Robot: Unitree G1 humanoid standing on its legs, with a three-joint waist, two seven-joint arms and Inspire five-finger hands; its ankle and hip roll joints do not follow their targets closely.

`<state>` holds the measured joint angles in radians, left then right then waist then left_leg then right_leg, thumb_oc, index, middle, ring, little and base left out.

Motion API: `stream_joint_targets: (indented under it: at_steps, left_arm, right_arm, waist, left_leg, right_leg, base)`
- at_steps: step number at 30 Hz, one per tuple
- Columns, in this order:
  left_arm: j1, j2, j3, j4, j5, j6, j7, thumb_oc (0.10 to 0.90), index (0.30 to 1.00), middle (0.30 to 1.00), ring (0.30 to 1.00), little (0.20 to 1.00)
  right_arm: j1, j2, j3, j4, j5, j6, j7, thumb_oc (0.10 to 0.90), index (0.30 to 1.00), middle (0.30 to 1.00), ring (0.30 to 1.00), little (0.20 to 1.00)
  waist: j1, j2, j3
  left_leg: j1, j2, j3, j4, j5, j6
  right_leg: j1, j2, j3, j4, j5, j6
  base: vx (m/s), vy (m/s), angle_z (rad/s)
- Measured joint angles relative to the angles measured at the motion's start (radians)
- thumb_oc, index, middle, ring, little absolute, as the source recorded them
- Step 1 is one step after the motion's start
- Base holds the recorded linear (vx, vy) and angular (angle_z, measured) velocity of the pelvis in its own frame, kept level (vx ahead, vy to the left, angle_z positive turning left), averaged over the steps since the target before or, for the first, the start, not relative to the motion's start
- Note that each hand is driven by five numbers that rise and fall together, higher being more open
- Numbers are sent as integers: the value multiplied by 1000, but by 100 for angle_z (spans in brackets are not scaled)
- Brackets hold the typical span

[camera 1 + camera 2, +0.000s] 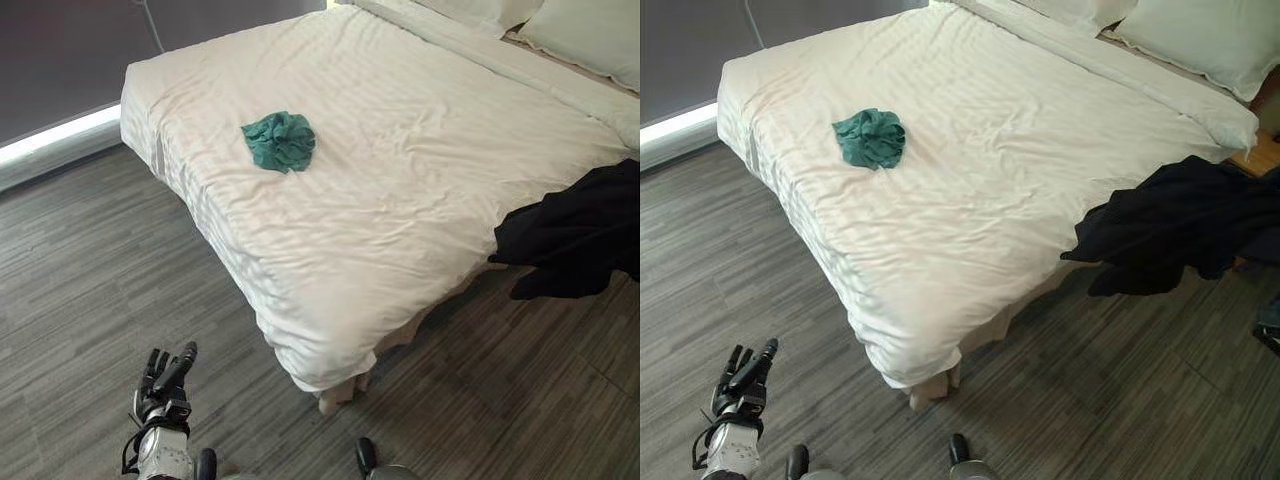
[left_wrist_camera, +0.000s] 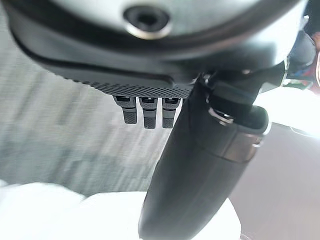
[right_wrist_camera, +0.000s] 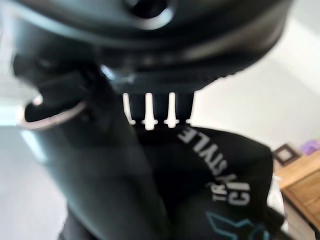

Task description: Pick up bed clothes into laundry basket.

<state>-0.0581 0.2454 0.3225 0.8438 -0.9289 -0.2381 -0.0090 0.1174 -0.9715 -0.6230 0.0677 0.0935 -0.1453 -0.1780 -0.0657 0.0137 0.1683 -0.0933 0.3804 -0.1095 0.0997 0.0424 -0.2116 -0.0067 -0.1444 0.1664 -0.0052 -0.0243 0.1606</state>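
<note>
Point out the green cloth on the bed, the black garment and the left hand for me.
green cloth (image 1: 279, 140), left eye view, middle of the crumpled bundle.
black garment (image 1: 1170, 235), right eye view, middle of the hanging fabric.
left hand (image 1: 166, 384), left eye view, on the palm.

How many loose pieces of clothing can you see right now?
2. A crumpled green garment lies on the bed, near its foot end. A black garment hangs off the bed's right side, held by the right robot hand. More could be out of view.
</note>
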Motion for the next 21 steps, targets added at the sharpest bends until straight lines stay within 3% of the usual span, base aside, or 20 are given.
stream_joint_targets:
  at_steps: [1,2,3,4,5,6,7,8,9,10,11,13,14,15,16,19,20,21]
  left_arm:
    - [-13,10,1,9,-4,-3,-1,800,900,900,900,900]
    - [-35,43,-7,23,-5,-2,2,800,900,900,900,900]
    - [-37,62,-19,27,-3,-1,2,800,900,900,900,900]
    - [-39,91,-29,28,0,-2,2,800,900,900,900,900]
    - [-18,155,-96,23,50,-2,-4,800,900,900,900,900]
    - [-13,180,-113,14,75,5,-5,800,900,900,900,900]
    - [-5,211,-146,8,86,17,-7,800,900,900,900,900]
    - [-5,219,-161,1,111,33,-15,800,900,900,900,900]
    - [-7,215,-152,-53,115,31,-21,800,900,900,900,900]
    - [-7,225,-153,-84,116,32,-14,800,900,900,900,900]
    - [-21,246,-147,-116,144,37,-11,800,900,900,900,900]
    - [-27,242,-130,-180,156,22,-4,800,900,900,900,900]
    - [-42,241,-123,-206,157,7,-1,800,900,900,900,900]
    - [-69,229,-124,-245,169,4,3,800,900,900,900,900]
    - [-76,230,-127,-272,181,4,5,800,900,900,900,900]
    - [-120,224,-143,-303,194,2,5,800,900,900,900,900]
    - [-148,223,-165,-305,196,2,2,800,900,900,900,900]
    - [-154,216,-170,-310,196,2,2,800,900,900,900,900]
  right_arm:
    - [13,12,-15,-3,0,-1,-1,400,300,300,300,300]
    - [22,69,-17,-6,1,-1,-5,400,300,300,300,300]
    - [31,79,-6,-5,2,3,-5,400,300,300,300,300]
    - [54,114,7,-5,2,3,-4,400,300,300,300,300]
    - [71,163,23,-13,-1,-1,-5,400,300,300,300,300]
    - [70,193,27,-13,0,1,-6,400,300,300,300,300]
    - [43,196,40,-13,-1,2,-5,400,300,300,300,300]
    - [39,188,34,-25,0,-1,-5,400,300,300,300,300]
    - [72,206,8,-44,3,-15,-8,400,300,300,300,300]
    - [96,186,12,-42,4,-12,0,400,300,300,300,300]
    - [130,147,8,-47,4,-25,24,400,300,300,300,300]
    - [110,138,5,-28,13,-26,20,400,300,300,300,300]
    - [112,144,-1,-22,22,-32,20,400,300,300,300,300]
    - [111,144,-2,3,35,-26,18,400,300,300,300,300]
    - [110,145,-2,3,38,-23,19,400,300,300,300,300]
    - [109,136,-5,3,39,-22,20,400,300,300,300,300]
    - [111,133,-5,8,39,-22,20,400,300,300,300,300]
    - [110,132,-5,8,39,-21,20,400,300,300,300,300]
  waist:
    - [-5,-11,4]
    - [-14,-72,9]
    - [-9,-79,7]
    - [-20,-96,2]
    - [-8,-100,-1]
    - [-10,-111,-12]
    - [5,-93,0]
    - [-7,-54,11]
    - [-41,-22,11]
    - [-37,-20,17]
    - [-45,-17,29]
    - [-68,-12,25]
    - [-84,-11,27]
    - [-112,-14,24]
    - [-117,-20,21]
    - [-166,-24,14]
    - [-194,-29,-1]
    - [-203,-23,-5]
  left_leg:
    - [-13,-34,41,58,-103,-54]
    - [-20,-115,63,112,-136,-23]
    - [-47,-142,63,139,-162,-20]
    - [-45,-184,84,152,-148,-1]
    - [-66,-196,111,171,-140,35]
    - [-74,-227,141,199,-159,75]
    - [-79,-232,176,237,-178,107]
    - [-90,-225,180,240,-185,129]
    - [-87,-263,170,205,-184,183]
    - [-53,-292,182,168,-201,232]
    - [14,-308,196,79,-124,203]
    - [60,-335,222,35,-152,265]
    - [74,-345,221,30,-140,247]
    - [104,-361,222,7,-151,266]
    - [125,-371,232,-14,-130,248]
    - [182,-392,242,-82,-130,250]
    - [209,-401,241,-106,-133,239]
    - [221,-396,242,-118,-135,235]
  right_leg:
    - [20,-49,0,-3,-2,41]
    - [17,-117,-7,17,8,37]
    - [-11,-152,-14,55,28,12]
    - [-45,-169,-29,115,77,-43]
    - [-131,-213,-137,280,125,-76]
    - [-141,-207,-135,282,231,-118]
    - [-164,-210,-143,290,318,-194]
    - [-192,-203,-82,322,369,-192]
    - [-259,-176,-13,494,262,-61]
    - [-293,-153,-12,566,189,-6]
    - [-353,-97,-93,752,83,-52]
    - [-375,18,-125,758,5,-82]
    - [-387,75,-138,768,-9,-81]
    - [-382,128,-155,710,-15,-81]
    - [-381,134,-164,672,-17,-79]
    - [-344,155,-161,488,-12,-84]
    - [-292,158,-161,361,8,-111]
    - [-262,171,-158,314,3,-139]
  base:
    - [122,380,1]
    - [31,566,8]
    - [0,384,12]
    - [44,839,6]
    - [133,768,5]
    - [110,762,-25]
    - [153,573,-20]
    - [263,831,24]
    - [251,831,38]
    - [333,784,35]
    - [136,223,-1]
    - [202,250,-6]
    - [263,235,-1]
    - [255,188,9]
    - [262,133,5]
    - [203,51,-12]
    - [298,18,-12]
    - [272,-19,-36]
